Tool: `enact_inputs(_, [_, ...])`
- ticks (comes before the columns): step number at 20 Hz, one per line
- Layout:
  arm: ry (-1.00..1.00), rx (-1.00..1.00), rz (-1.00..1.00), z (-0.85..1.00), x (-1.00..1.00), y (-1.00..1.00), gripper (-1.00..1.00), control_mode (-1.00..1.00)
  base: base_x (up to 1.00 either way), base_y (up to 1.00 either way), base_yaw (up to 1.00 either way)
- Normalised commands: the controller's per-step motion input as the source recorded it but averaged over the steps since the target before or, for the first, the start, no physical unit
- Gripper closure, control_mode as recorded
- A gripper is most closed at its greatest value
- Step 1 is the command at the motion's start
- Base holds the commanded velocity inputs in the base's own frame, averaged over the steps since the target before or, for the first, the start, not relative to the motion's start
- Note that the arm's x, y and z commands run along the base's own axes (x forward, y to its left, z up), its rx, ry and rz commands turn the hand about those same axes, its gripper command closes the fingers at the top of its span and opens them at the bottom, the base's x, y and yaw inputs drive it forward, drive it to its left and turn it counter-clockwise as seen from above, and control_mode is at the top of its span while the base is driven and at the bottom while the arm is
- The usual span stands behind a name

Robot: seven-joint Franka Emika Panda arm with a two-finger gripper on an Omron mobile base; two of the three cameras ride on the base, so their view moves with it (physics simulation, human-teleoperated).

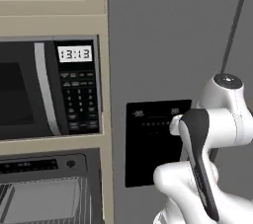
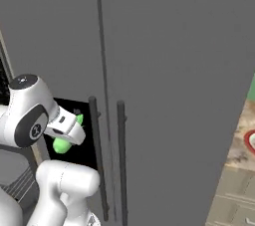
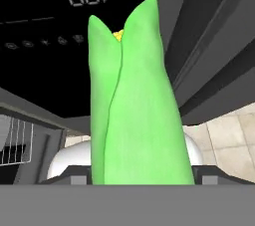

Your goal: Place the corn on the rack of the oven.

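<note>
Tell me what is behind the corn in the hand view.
Behind the corn stands a black panel with a lit display, and grey handles to the right. The corn covers whatever lies directly behind its husk.

Your arm is folded high, elbow bent, and your gripper (image 2: 69, 133) is clamped around the corn (image 3: 134, 105).
</note>
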Motion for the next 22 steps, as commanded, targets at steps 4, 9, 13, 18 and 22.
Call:
enact_inputs(4, [0.0, 0.0, 0.0, 0.0, 0.0, 0.0, 1.0, 1.0, 0.15, 1.0, 0.0])
enact_inputs(9, [0.0, 0.0, 0.0, 0.0, 0.0, 0.0, 1.0, 1.0, -0.08, 0.9, 0.11])
enact_inputs(13, [0.0, 0.0, -0.01, 0.0, 0.0, 0.0, 1.0, -1.0, 0.0, 0.19, 0.0])
enact_inputs(18, [-0.01, -0.01, 0.0, -0.14, 0.0, 0.54, 1.0, -1.0, 0.0, 0.0, 0.0])
enact_inputs(22, [0.0, -0.15, 0.02, -0.45, 0.0, 1.0, 1.0, -1.0, 0.0, 0.0, 0.0])
